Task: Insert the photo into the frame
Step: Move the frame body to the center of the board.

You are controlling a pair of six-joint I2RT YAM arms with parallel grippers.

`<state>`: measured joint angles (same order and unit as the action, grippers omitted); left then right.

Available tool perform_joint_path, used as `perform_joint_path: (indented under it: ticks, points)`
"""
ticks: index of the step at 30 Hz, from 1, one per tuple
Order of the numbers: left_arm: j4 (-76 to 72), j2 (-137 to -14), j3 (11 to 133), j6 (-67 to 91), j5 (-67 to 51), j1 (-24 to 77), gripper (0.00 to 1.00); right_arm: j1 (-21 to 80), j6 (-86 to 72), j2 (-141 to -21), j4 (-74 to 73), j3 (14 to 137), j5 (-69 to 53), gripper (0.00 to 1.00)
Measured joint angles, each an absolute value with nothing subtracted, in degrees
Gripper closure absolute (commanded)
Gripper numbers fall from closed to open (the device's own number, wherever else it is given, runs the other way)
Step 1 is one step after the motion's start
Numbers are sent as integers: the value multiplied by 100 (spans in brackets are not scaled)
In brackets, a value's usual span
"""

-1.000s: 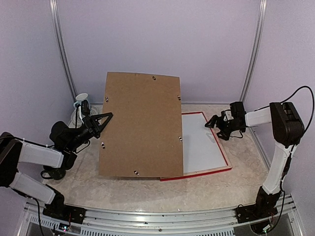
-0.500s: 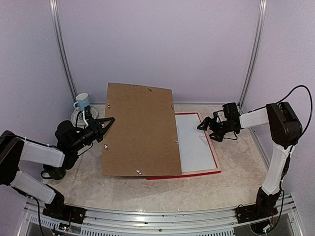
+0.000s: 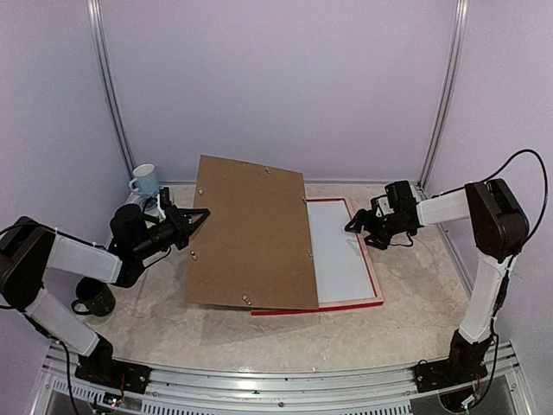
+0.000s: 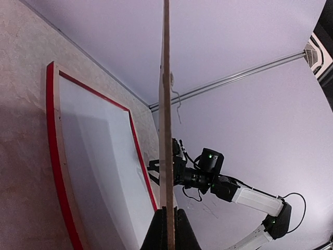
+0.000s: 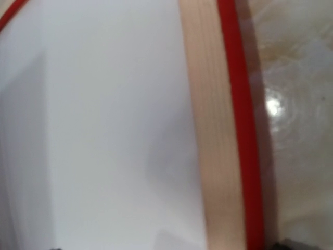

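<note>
— Photo (image 3: 341, 255) in already?
— Likely: its white back lies inside the frame (image 3: 373, 277), centre-right. Left gripper (image 3: 197, 213) pinches the backing board (image 3: 251, 233), tilted above; closing remains. Right gripper (image 3: 359, 226), at the far bar: opening unclear.

All views shared the frame (image 3: 372, 270) — top from high above, left wrist low beside, right wrist close over

backing board (image 3: 251, 233): still reared up steeply; it has dropped a little over the frame (image 3: 346, 305).
left gripper (image 3: 195, 226): lower and farther right, clamped on the board's left edge.
frame: slid leftward, near right corner pulled in.
right gripper (image 3: 352, 226): moved left, to the frame's right bar.
</note>
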<state>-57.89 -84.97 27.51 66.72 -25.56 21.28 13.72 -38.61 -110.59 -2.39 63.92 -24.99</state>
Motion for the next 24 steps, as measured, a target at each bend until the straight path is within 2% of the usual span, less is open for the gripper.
perform_joint_path:
  ticks: [5,15,24]
  points:
    - [-5673,-8479,2768,6641,-2582,2091,100,1271,-3780,-11072,-414,6447,-2370,31]
    - [-5430,-8274,2768,6591,-2615,1997,100,1083,-3559,-11362,-591,6814,-2130,45]
    - [-5424,-8221,2768,6569,-2648,1959,100,1107,-3452,-11384,-607,6836,-2005,48]
